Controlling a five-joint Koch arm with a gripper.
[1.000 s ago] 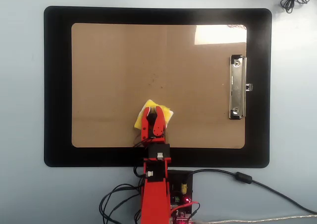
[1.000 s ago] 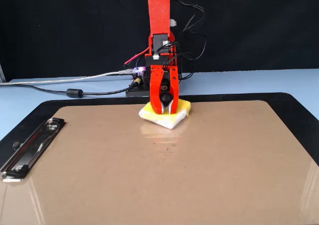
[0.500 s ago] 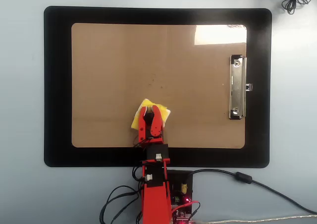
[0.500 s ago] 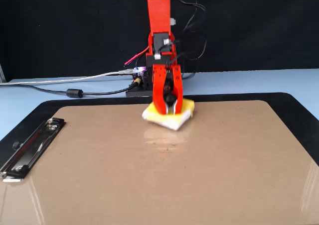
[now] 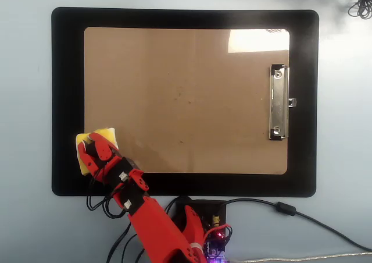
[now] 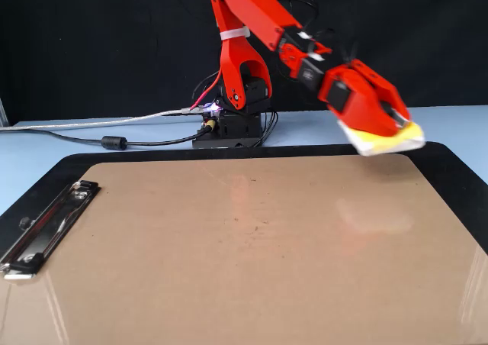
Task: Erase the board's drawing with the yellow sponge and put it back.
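Carrying the yellow sponge [image 5: 96, 148] off the board [image 5: 186, 100], gripper [image 6: 393, 123] pinching it. Drawing looks erased; next I set it down on the mat [image 5: 67, 100].

From overhead we look straight down on the whole board [image 5: 186, 100], arm base at the bottom. Our fixed view sits low, close, facing that base across the same board [image 6: 244, 253].

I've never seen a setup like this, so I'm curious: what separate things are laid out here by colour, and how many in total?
Red: 1, the arm with its end effector
Yellow: 1, the yellow sponge
Brown: 1, the board
Black: 1, the mat
Silver: 1, the clip
Total: 5
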